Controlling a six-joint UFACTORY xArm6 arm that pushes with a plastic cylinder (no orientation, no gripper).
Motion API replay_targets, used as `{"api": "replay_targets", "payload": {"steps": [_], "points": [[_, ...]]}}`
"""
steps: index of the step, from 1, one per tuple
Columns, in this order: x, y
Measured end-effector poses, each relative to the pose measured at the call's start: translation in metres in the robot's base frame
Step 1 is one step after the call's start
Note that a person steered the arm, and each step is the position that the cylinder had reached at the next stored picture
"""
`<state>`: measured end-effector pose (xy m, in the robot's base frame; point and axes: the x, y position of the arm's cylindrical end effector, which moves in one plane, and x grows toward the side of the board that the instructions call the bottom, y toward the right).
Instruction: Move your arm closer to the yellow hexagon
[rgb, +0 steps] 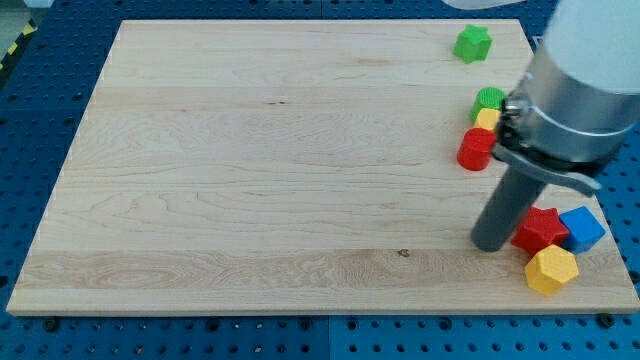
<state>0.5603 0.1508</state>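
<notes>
Jaws are absent: your arm ends in a rod. On the bench (250, 170), my tip (490, 245) touches a red block (541, 228). Yellow hexagon (551, 270) lies just beyond, toward the view's lower right.

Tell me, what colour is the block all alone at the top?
Green, seen in the camera view.
</notes>
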Motion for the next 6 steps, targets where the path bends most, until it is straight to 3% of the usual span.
{"api": "replay_targets", "payload": {"steps": [2,3,6], "points": [[0.019,-0.061],[0.05,-0.054],[0.059,0.028]]}}
